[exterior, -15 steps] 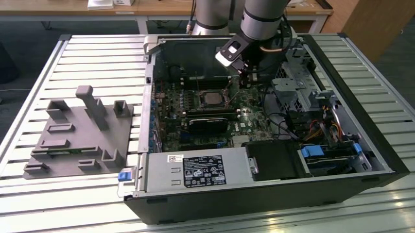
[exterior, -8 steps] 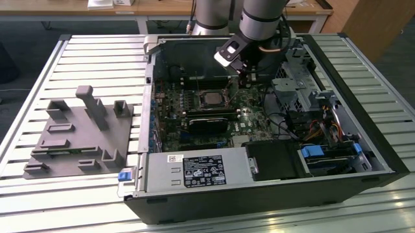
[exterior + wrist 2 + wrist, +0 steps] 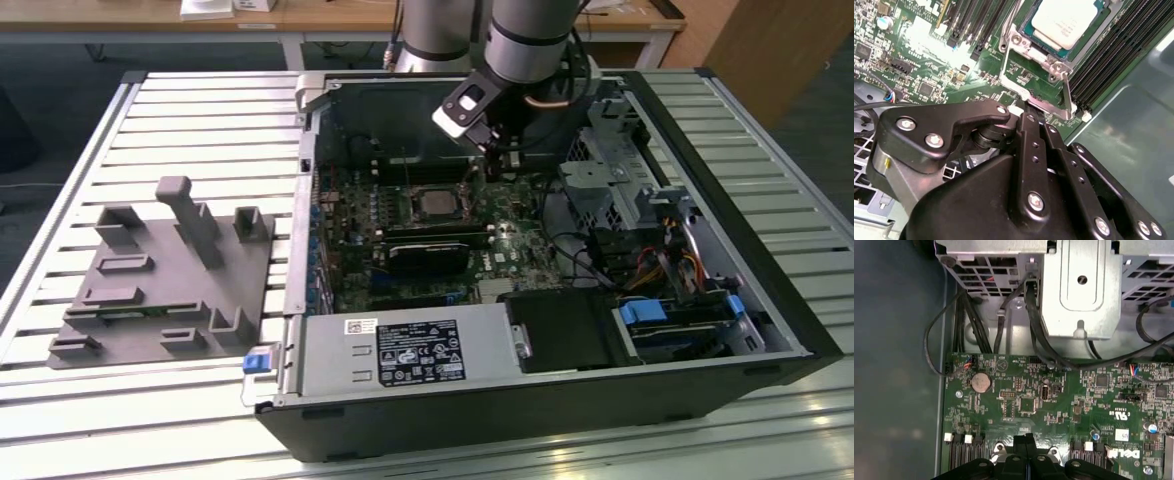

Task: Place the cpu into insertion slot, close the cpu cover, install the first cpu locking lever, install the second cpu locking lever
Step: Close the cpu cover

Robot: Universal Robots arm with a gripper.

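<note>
Right up close, the end effector has its two black fingers pressed together with barely a seam between them, and the tips sit right at the free edge of the cpu cover. Whether a sliver of that edge is nipped between them, I cannot tell. The cover lies flung open on the near side of the insertion slot, and green motherboard shows through its window. Its hinge end is at the slot's near rim. In the slot itself the cpu looks seated flat, silver top up, so closing the cover reads as the step in hand. Doing it well means swinging that thin frame about its hinge in an arc instead of shoving it sideways. The push should stay on the free edge, with the fingertips clear of the chip's top as the frame comes over. The frame looks springy and slick — a slip seems the likeliest upset, and a slow, even push would keep it square over the slot. Just beyond the slot run the long black memory slots, close enough to snag a wide sweep. In the exterior view the arm reaches down into the open computer case, which sits on the slatted surface.
</note>
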